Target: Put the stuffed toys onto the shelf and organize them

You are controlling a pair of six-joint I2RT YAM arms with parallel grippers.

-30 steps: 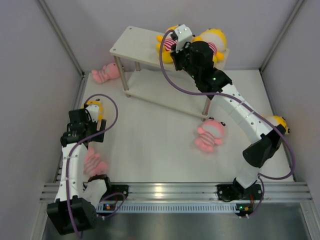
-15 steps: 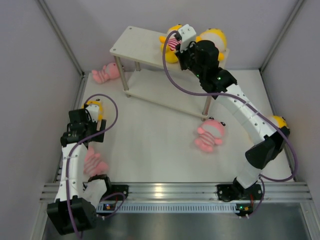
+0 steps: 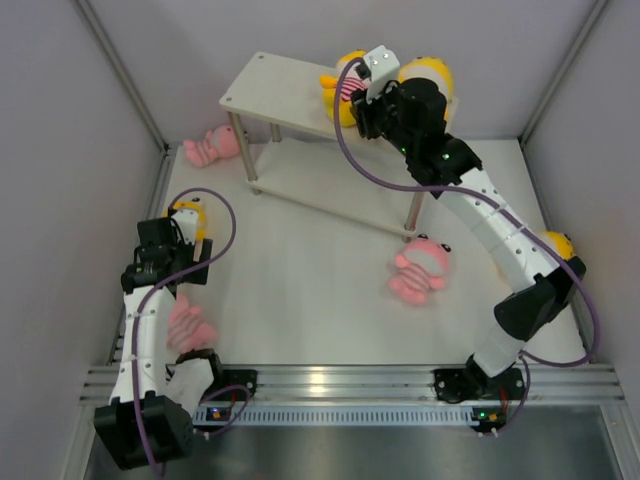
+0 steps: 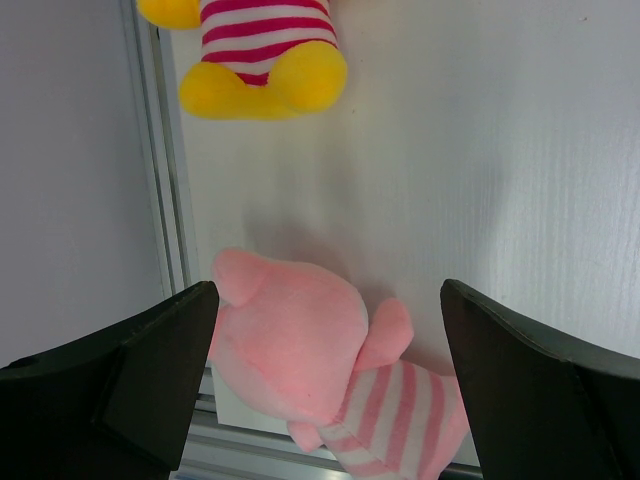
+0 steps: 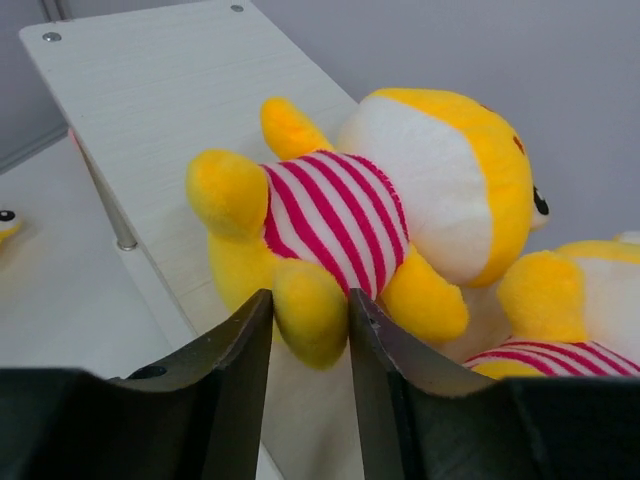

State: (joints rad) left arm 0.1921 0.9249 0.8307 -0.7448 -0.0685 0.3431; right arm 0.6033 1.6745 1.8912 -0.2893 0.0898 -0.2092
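A: Which step is in hand?

B: Setting down, I judge; the right tool [image 5: 310,300] is at the top board of the shelf [image 5: 170,80], its jaws narrowly parted on either side of one foot of the lying yellow toy [image 5: 340,215]; the foot looks unsquashed, so whether they pinch it or merely flank it I cannot tell.

A: Where does that toy sit?

B: Belly-up on the top board, toward the right end, just beside the second yellow toy [image 5: 570,300]; the board has room to its left.

A: The other arm?

B: The left tool [image 4: 327,290] hangs with jaws fully apart, holding nothing, above the near pink toy [image 4: 290,340] by the desk's left rail; the striped yellow toy [image 4: 265,50] lies just beyond it.

A: What remains?

B: Five toys off the shelf by my count; those two, the middle pink toy [image 3: 420,268] on the desk [image 3: 300,300], the far pink toy [image 3: 208,147] left of the shelf legs, and the right-edge yellow toy [image 3: 558,243] behind the right arm.

A: Next move?

B: Probably free the foot fully and draw straight back; the toy lies near the board's front lip, so any drag could pull it off; then the left tool could drop onto the pink one.
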